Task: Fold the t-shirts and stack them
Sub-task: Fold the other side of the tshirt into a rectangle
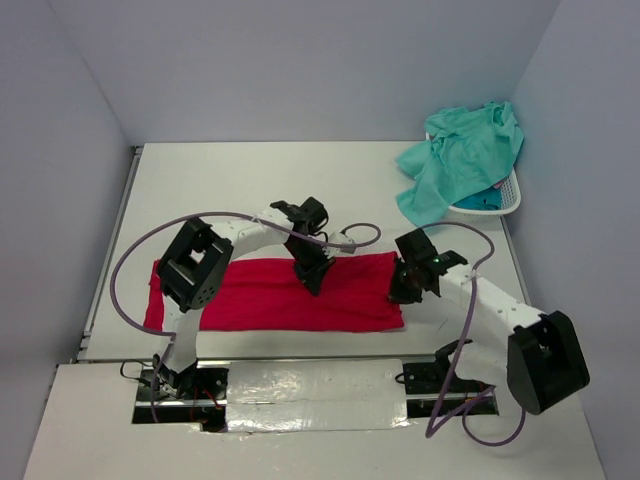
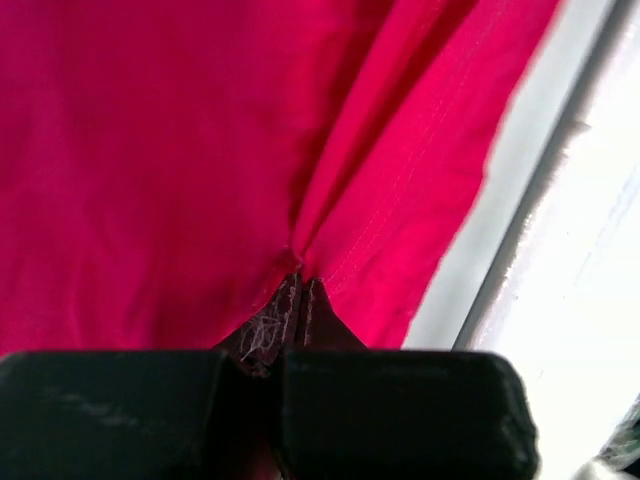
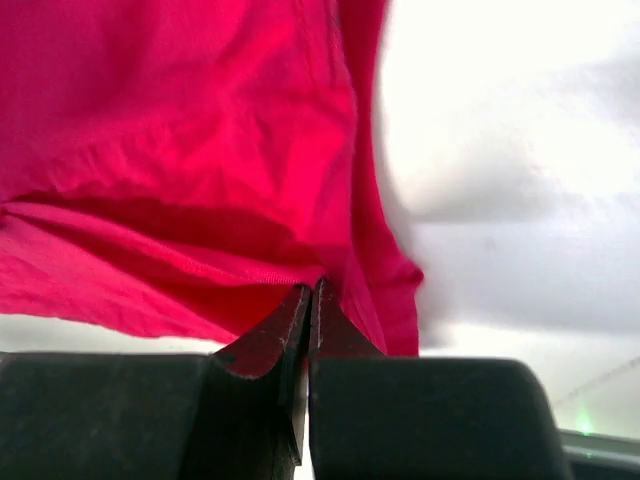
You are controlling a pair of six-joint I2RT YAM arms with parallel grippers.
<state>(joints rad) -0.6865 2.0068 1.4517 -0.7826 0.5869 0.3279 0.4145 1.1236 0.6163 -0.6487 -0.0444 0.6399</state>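
The crimson t-shirt (image 1: pixel 260 300) lies spread along the table's (image 1: pixel 240 180) near edge, long axis left to right. The left claw (image 1: pixel 313 281) pinches it mid-length, well inside its edges. The right claw (image 1: pixel 404 293) is clamped on its right end, apparently a corner.

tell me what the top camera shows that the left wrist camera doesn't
Only the top camera: the whole red shirt spread along the front of the table, the right arm reaching to its right end, and a white basket at the far right with a mint shirt spilling out.
Only the left wrist camera: up close, the left fingers shut on a pucker of red cloth, lint on them, a stitched seam beside.
Both: the red shirt and the pale table.
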